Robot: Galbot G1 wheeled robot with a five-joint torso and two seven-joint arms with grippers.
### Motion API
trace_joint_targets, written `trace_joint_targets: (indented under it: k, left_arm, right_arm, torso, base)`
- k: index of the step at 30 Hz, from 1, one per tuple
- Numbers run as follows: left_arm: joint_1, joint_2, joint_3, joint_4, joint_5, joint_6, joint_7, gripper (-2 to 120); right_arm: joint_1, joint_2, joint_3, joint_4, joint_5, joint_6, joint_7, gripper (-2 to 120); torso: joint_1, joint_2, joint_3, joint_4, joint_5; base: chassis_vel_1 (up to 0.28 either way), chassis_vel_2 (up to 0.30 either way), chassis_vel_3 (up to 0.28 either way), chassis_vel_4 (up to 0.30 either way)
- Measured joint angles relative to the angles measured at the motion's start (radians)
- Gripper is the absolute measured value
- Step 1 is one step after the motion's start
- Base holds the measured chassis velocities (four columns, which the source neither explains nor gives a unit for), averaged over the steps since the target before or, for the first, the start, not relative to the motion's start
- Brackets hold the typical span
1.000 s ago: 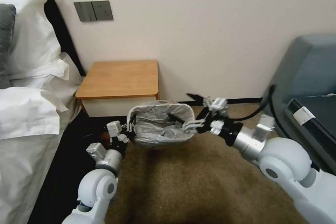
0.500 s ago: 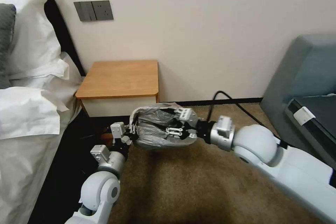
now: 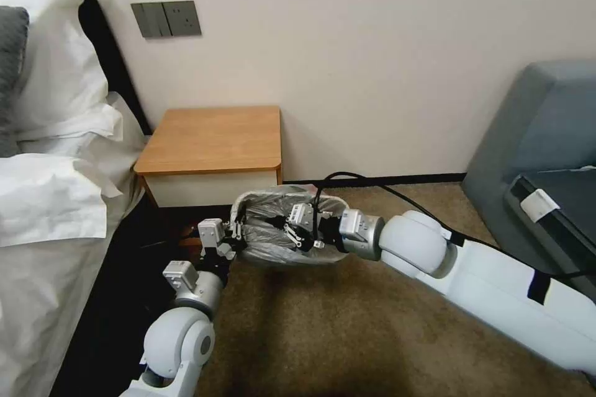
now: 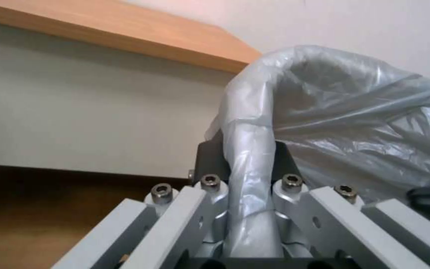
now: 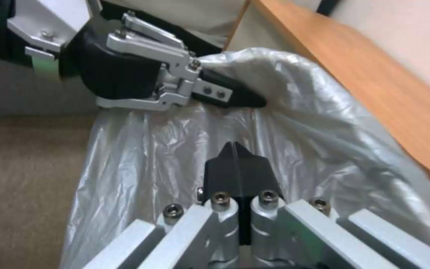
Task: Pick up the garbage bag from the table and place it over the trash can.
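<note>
In front of the table (image 3: pixel 211 139), the garbage bag (image 3: pixel 267 239) lines the trash can (image 3: pixel 323 258), the left gripper (image 3: pixel 233 237) pinching its covered rim on the side away from the right gripper (image 3: pixel 287 227), whose closed, empty fingers are inside the bag.

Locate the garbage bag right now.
Head view: the garbage bag is draped over the trash can held above the carpet in front of the table, between the left gripper and right gripper.
</note>
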Motion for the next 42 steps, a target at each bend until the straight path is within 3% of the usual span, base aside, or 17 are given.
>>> trace_joint_targets:
  k: [12,23,42]
  left_arm:
    - [0.005,-0.003,-0.011,-0.011,-0.041,-0.003,-0.01,6]
    - [0.006,-0.004,-0.01,-0.026,-0.044,-0.008,-0.002,6]
    - [0.006,0.005,-0.005,-0.019,0.084,-0.058,0.069,6]
  right_arm:
    - [0.025,0.052,-0.02,-0.105,0.051,0.033,-0.018,0]
    - [0.042,0.077,-0.049,-0.163,0.006,0.022,-0.008,0]
    - [0.06,0.118,-0.102,-0.217,-0.086,-0.048,0.06,0]
  torso:
    - [0.0,0.0,0.0,0.0001,0.0001]
    - [0.0,0.0,0.0,0.0,0.0001]
    - [0.0,0.0,0.0,0.0,0.0]
  base:
    - [0.0,0.0,0.0,0.0]
    - [0.0,0.0,0.0,0.0]
    - [0.0,0.0,0.0,0.0]
